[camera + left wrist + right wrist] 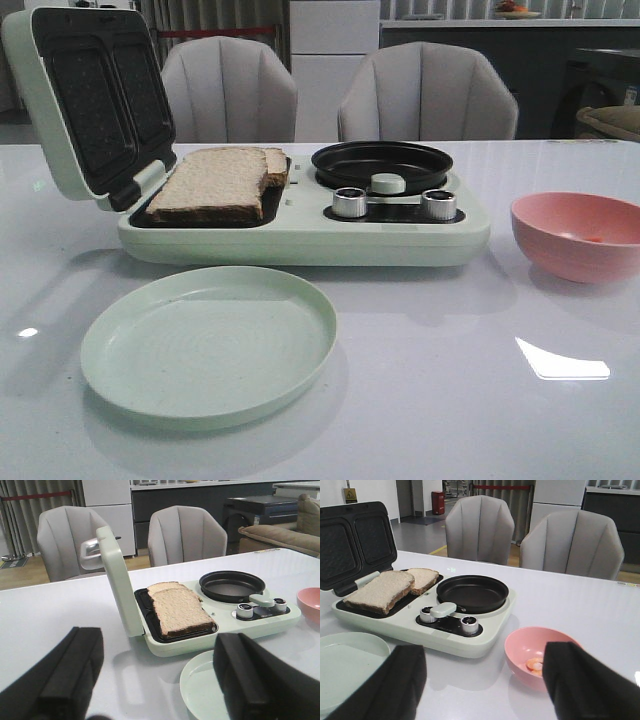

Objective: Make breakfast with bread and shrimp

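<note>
Two slices of bread (215,183) (178,609) (382,590) lie overlapping on the open sandwich plate of the pale green breakfast maker (300,235). Its lid (85,100) stands open at the left. Beside the bread sits the maker's black round pan (382,164) (472,593), nothing in it. Shrimp (535,666) lies in the pink bowl (578,233) (540,655) at the right. My left gripper (157,680) is open above the table, short of the maker. My right gripper (485,685) is open too, short of the pink bowl. Neither arm shows in the front view.
A pale green plate (208,343) (205,690) lies in front of the maker. Two silver knobs (349,202) and a round green knob (388,183) sit on the maker's front. Two grey chairs (428,92) stand behind the table.
</note>
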`<state>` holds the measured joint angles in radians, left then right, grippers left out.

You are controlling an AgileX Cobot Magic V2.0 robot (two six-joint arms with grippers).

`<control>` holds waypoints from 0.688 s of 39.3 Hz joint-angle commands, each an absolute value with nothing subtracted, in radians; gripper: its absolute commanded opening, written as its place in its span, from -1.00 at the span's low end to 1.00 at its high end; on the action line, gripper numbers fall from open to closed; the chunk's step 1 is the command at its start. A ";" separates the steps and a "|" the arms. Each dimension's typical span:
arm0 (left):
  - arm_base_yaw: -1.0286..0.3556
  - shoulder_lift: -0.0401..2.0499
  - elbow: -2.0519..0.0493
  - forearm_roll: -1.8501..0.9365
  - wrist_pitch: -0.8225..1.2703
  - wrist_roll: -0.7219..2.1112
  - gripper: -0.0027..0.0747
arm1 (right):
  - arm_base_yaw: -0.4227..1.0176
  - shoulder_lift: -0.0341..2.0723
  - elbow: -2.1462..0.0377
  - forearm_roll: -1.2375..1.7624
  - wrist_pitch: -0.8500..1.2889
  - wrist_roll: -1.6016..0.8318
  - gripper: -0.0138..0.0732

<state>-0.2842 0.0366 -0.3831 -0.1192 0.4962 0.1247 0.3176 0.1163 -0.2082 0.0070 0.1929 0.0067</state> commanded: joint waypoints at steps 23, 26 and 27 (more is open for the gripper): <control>-0.291 0.438 -0.681 -0.236 0.463 0.103 0.44 | 0.311 0.127 -0.235 0.000 0.112 0.006 0.64; -0.291 0.547 -0.743 -0.248 0.463 0.080 0.44 | 0.311 0.127 -0.235 0.000 0.112 0.006 0.64; -0.291 0.585 -0.766 -0.249 0.463 0.080 0.44 | 0.311 0.127 -0.235 0.000 0.112 0.006 0.64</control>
